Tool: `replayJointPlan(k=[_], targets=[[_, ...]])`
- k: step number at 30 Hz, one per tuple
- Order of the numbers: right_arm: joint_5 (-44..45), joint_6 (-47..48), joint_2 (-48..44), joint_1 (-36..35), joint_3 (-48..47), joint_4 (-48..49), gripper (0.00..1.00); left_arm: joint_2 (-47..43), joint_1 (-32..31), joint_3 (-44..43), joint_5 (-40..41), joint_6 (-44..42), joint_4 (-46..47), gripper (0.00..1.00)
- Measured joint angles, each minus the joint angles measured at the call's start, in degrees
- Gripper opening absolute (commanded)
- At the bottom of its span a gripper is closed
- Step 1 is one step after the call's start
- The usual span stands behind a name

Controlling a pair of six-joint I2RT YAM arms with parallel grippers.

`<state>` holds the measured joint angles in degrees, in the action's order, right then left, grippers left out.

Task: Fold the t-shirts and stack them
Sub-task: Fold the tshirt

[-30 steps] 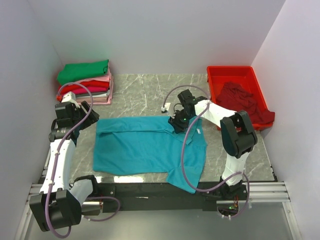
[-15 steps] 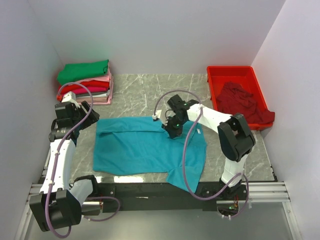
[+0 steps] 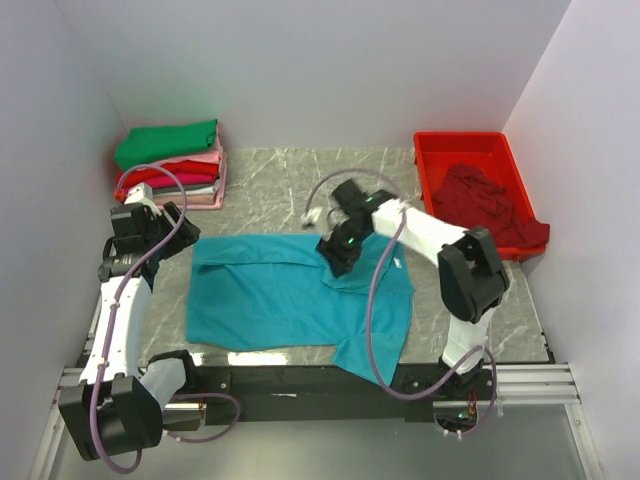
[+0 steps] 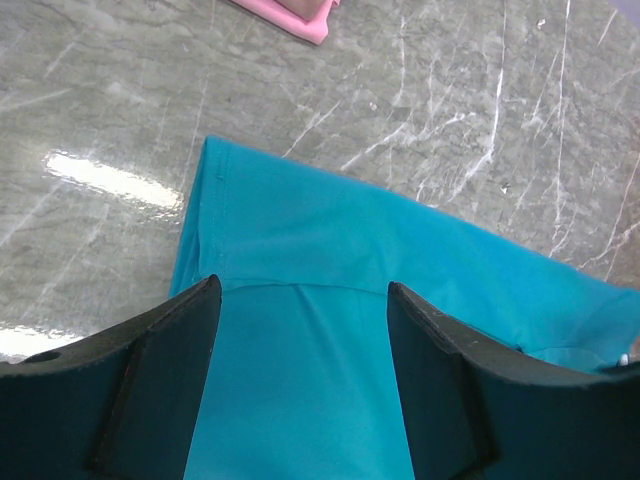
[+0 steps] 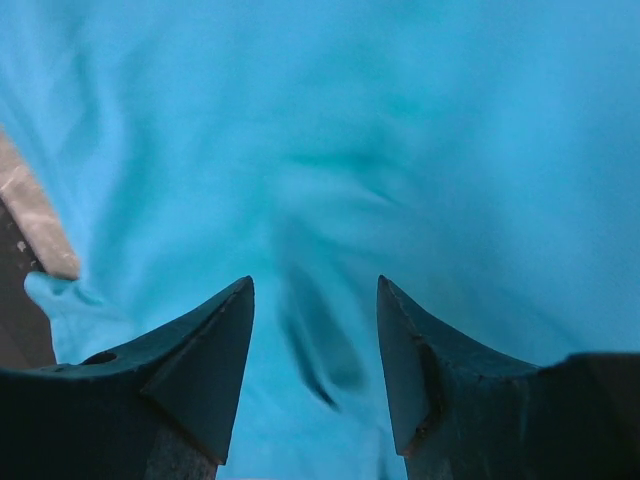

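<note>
We're looking at the teal-blue cloth t-shirt lying spread across the grey marbled surface. A band along its far edge looks folded over, and one sleeve trails toward the near right corner. The right fingers stand spread, low over the cloth near the collar, with nothing pinched between them. The wrist view is blurred, so we cannot tell whether the tips touch the fabric. The left fingers are spread as well, hovering beside the shirt's far left hem corner and gripping nothing.

Now, the dangers. If the right fingers close where they are, we think they could catch a single layer or a bunched ridge, and a pull would drag a wrinkle across the chest. The two arms also sit unevenly, left at the edge and right nearer the middle, so a joint lift risks a skewed fold. The right arm's looping cable hangs over the cloth and could snag or shift it on a sweep. And that trailing sleeve lies near the surface's front edge, where a tug could pull it over.

The stack of folded t-shirts sits well apart at the far left.
</note>
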<state>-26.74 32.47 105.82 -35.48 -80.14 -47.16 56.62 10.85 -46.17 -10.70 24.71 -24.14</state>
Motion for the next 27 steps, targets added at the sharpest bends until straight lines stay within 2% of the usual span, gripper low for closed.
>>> replayJointPlan(k=[4, 9, 14, 21, 27], targets=[[-0.2, -3.6, -0.5, 12.0, -3.1, 1.2, 0.59, 3.3, 0.6, 0.0, -1.5, 1.2, 1.2, 0.73], [6.8, -11.7, 2.6, 25.8, -5.7, 6.3, 0.61, 13.5, 2.0, -1.1, -3.1, 5.1, 2.0, 0.69], [12.3, -16.7, 9.3, 26.7, -6.7, 8.2, 0.61, 24.0, 2.2, -4.6, -4.1, 8.3, 2.0, 0.66], [14.0, -18.2, 14.9, 26.1, -10.6, 7.4, 0.57, 30.6, 2.2, -7.5, -4.5, 9.0, 2.1, 0.6], [14.2, -17.7, 15.3, 26.1, -10.7, 6.7, 0.36, 36.4, 2.2, -9.5, -4.7, 8.9, 2.0, 0.51]])
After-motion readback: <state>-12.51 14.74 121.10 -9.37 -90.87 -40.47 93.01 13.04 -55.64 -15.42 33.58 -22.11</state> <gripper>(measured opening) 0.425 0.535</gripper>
